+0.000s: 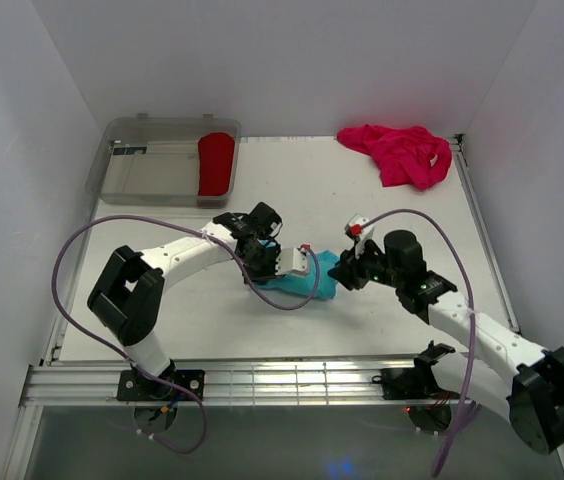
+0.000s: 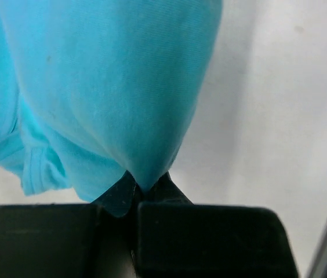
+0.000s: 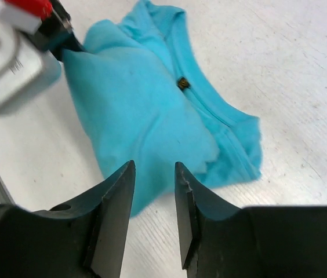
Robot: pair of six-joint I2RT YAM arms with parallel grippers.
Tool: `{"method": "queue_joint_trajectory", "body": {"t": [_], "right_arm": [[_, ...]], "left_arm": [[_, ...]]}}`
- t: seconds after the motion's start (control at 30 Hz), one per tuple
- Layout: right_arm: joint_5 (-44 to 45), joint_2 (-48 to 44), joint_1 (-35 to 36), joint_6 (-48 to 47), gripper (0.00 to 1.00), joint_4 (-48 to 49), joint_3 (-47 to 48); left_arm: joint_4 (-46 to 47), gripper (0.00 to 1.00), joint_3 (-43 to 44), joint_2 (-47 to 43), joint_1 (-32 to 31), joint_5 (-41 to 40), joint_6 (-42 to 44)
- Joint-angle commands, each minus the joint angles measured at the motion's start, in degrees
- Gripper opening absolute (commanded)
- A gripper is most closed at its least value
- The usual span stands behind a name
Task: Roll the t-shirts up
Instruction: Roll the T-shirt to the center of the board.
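Note:
A bunched turquoise t-shirt [image 1: 309, 282] [image 3: 146, 116] lies mid-table between both arms. My left gripper [image 1: 295, 264] [image 2: 146, 184] is shut on a pinch of its cloth [image 2: 105, 75], which stretches up and away from the jaws. In the right wrist view the left gripper's white body [image 3: 10, 58] holds the shirt's far corner. My right gripper [image 1: 348, 262] [image 3: 153, 168] stands open at the shirt's near edge, nothing between its fingers. A magenta-pink t-shirt [image 1: 402, 152] lies crumpled at the back right. A red t-shirt [image 1: 216, 163] sits in the bin.
A clear plastic bin [image 1: 152, 165] stands at the back left with the red shirt at its right end. White walls close in the table on three sides. A metal rail [image 1: 262, 378] runs along the near edge.

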Motion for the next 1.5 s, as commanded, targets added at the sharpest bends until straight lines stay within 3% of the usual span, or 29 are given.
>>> {"method": "queue_joint_trajectory", "body": {"t": [0.0,0.23,0.33,0.5,1.13,1.23,1.33,1.37,1.47], "right_arm": [[1.0,-7.9,0.0,-8.5,0.42,6.0,-5.1],[-2.3,-17.3,2.9,-18.2,0.54,8.2,-11.4],[-4.9,-16.2,6.9,-22.4,0.59,7.0,-10.6],[1.5,-9.4,16.3,-36.3,0.62,-3.6,-5.2],[1.9,1.4,17.8,-38.3,0.65,5.0,-3.5],[1.2,4.3,17.6,-36.1,0.61,5.0,-2.7],[0.3,7.4,15.0,-31.6,0.43,4.5,-1.3],[-1.0,8.4,13.7,-30.5,0.32,4.4,-0.9],[-8.1,9.9,9.0,-25.6,0.22,4.3,0.2]], "left_arm": [[-14.4,0.00,0.8,-3.2,0.0,11.9,1.9],[-26.0,0.00,4.5,-1.7,1.3,22.1,5.6],[-29.1,0.00,6.8,1.2,2.0,24.5,6.9],[-29.6,0.00,6.7,4.1,4.8,25.1,9.0],[-27.3,0.02,6.7,5.9,6.9,22.7,11.8],[-26.3,0.09,6.5,6.1,7.2,21.5,11.8],[-24.1,0.20,5.7,5.6,8.0,19.7,10.3],[-23.7,0.23,5.6,5.5,8.3,19.3,9.7],[-22.0,0.35,6.1,4.6,9.3,18.5,7.3]]}}
